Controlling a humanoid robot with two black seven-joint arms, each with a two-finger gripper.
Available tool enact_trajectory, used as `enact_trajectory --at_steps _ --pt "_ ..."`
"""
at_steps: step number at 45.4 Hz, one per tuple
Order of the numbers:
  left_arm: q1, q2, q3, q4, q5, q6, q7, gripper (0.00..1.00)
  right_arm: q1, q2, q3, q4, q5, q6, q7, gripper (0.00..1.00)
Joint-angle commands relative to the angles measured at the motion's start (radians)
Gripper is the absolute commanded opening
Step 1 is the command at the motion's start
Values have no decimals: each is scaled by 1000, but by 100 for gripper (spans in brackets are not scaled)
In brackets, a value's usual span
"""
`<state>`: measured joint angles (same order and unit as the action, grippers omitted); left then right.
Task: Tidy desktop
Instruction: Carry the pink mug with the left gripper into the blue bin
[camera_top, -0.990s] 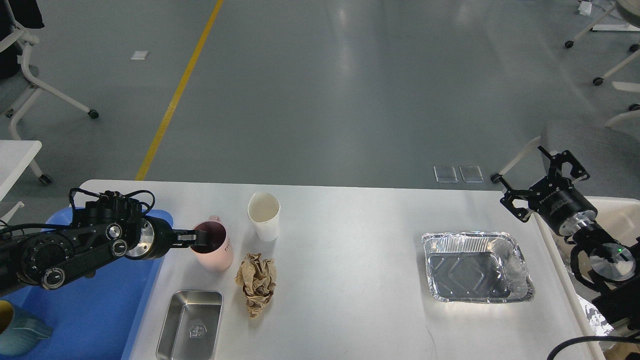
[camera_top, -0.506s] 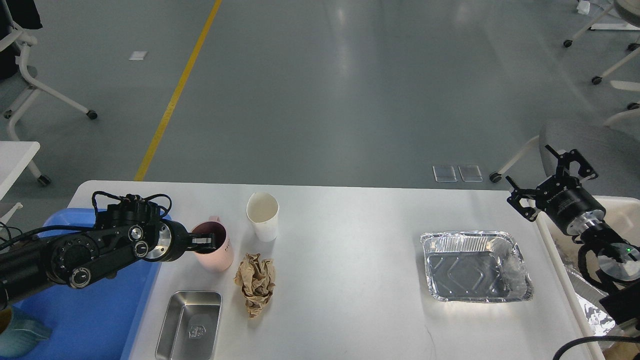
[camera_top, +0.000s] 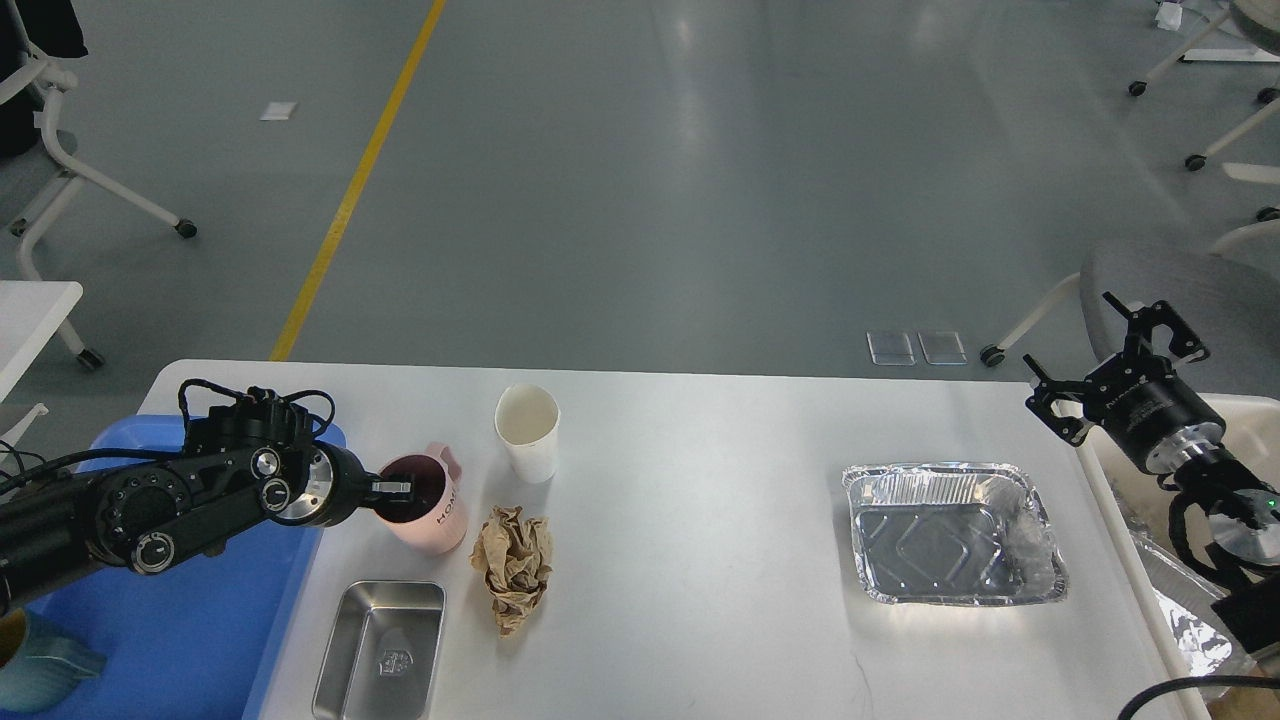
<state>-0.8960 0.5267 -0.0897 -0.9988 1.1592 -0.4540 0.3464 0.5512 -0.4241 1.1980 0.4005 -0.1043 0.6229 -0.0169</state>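
The desktop (camera_top: 700, 520) is a wide white-grey tabletop. On its left, a pink mug (camera_top: 432, 510) is tilted toward the blue tray, handle pointing back. My left gripper (camera_top: 395, 487) grips the mug's left rim, one finger inside. A white paper cup (camera_top: 527, 432) stands upright behind it. A crumpled brown paper ball (camera_top: 513, 565) lies to the mug's right. A small steel tray (camera_top: 382, 650) lies at the front left. An empty foil tray (camera_top: 950, 530) lies on the right. My right gripper (camera_top: 1120, 370) is open and empty above the table's right edge.
A blue plastic tray (camera_top: 190, 620) sits at the left edge, with a teal mug (camera_top: 40, 660) in its near corner. A cream bin (camera_top: 1240, 425) with foil inside stands past the right edge. Office chairs stand on the floor behind.
My left gripper dipped slightly, and the pink mug tilted and turned with it. My right gripper moved right, still open.
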Motion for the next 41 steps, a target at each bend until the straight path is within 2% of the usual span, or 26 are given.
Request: enact_trajectory --at_steps 1,7,17,33,41 --pt "0 6 -1 -1 -1 -9 -1 0 -2 -2 0 0 0 0 0 100" --pt "0 10 -1 -3 1 -15 -4 0 -2 -2 0 0 0 0 0 100" --pt "-11 70 -41 -27 -4 -100 -17 0 -4 -1 0 12 0 0 0 100" --pt "-35 301 -211 -179 -27 -316 -15 0 -4 4 0 15 0 0 0 100" --pt "-54 433 -278 -239 -99 -393 -20 0 -4 4 0 23 0 -2 0 100"
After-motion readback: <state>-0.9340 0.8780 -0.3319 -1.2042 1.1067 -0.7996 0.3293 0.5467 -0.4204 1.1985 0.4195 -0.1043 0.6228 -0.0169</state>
